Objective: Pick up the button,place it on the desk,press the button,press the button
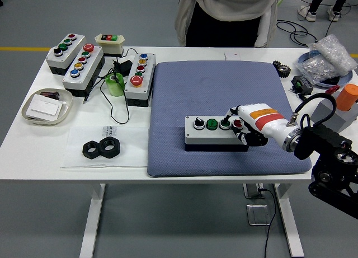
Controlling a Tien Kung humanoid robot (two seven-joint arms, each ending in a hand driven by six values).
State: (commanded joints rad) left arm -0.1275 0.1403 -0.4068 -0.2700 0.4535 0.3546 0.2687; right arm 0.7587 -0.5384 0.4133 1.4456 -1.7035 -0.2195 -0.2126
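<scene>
Nearest you, your right hand (246,126) reaches in from the right over the blue pad (224,90) on the white counter (33,151). Its fingers (234,113) are curled, holding nothing, with one fingertip resting on the second green button, next to the red one at the right end of the button box (215,130). That box lies flat on the front part of the pad, its black and first green buttons left of the hand. Farther back on the left sit three other control boxes (78,62). A person (226,14) stands at the far edge.

High head view over table (33,143)
</scene>
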